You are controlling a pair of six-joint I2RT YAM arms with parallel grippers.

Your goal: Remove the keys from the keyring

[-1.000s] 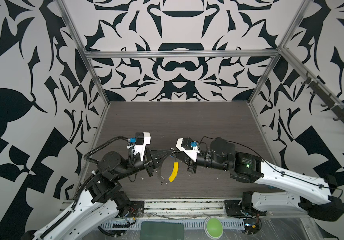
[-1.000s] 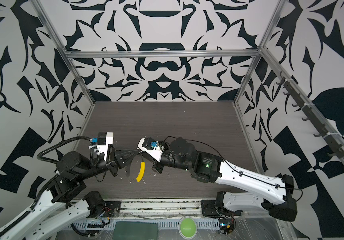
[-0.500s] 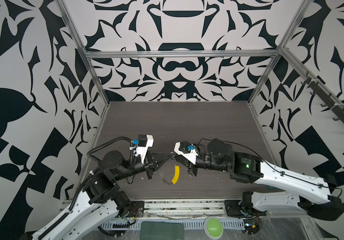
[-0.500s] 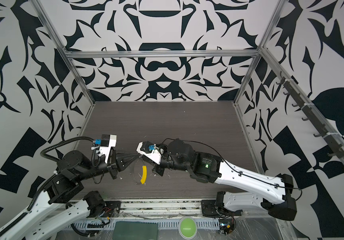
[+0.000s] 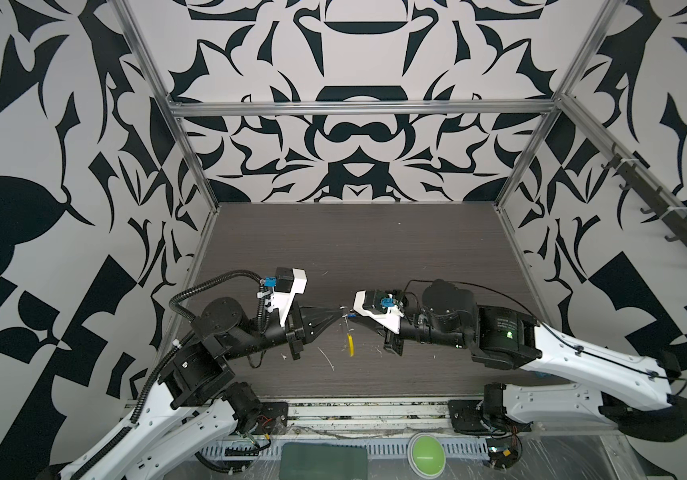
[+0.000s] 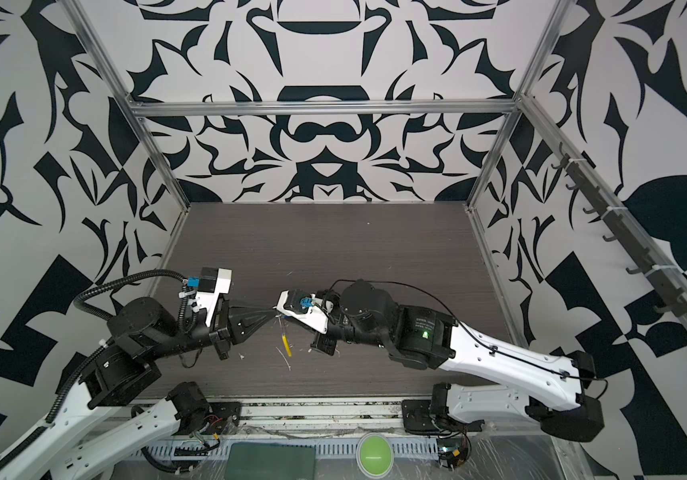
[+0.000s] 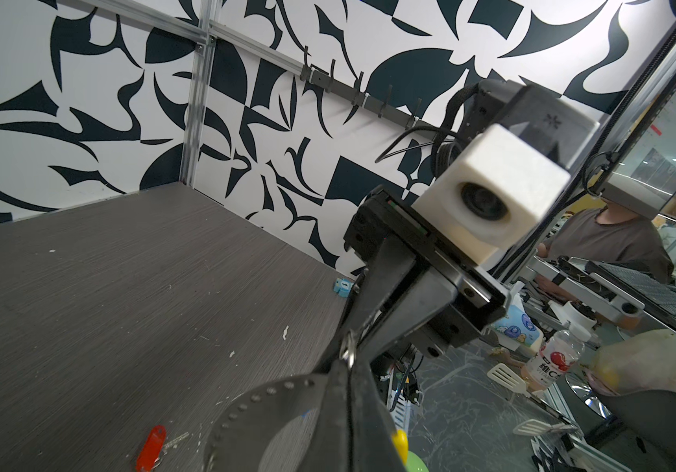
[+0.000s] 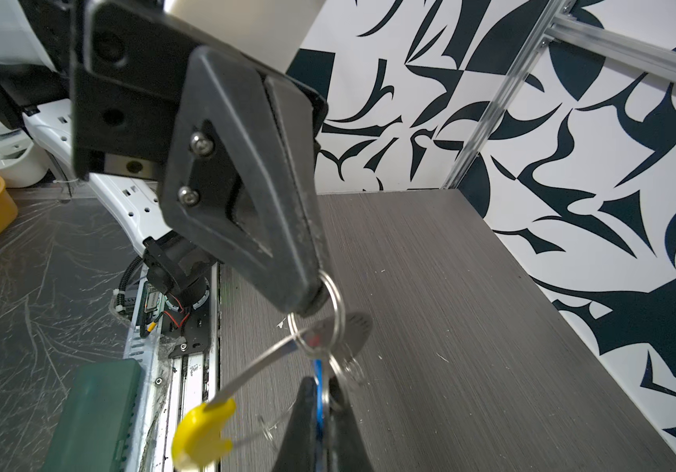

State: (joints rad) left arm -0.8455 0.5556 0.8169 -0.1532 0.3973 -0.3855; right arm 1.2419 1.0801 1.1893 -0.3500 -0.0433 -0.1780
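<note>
Frame centre: left gripper [image 8: 309, 300] clamps silver ring [image 8: 342, 314]; right gripper [image 8: 322, 386] pinches blue key [image 8: 318, 370]; keyring [image 8: 199, 429] dangles below; red key [image 7: 150, 447] lies on table [image 7: 123, 286].

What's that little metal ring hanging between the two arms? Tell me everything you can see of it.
The ring is a small round loop of shiny silver wire, held in the air over the table, one edge pinched in the shut left pincer. A yellow-headed key dangles from it by a long silver blade. A smaller ring seems to link it to a blue piece gripped by the right pincer.
</note>
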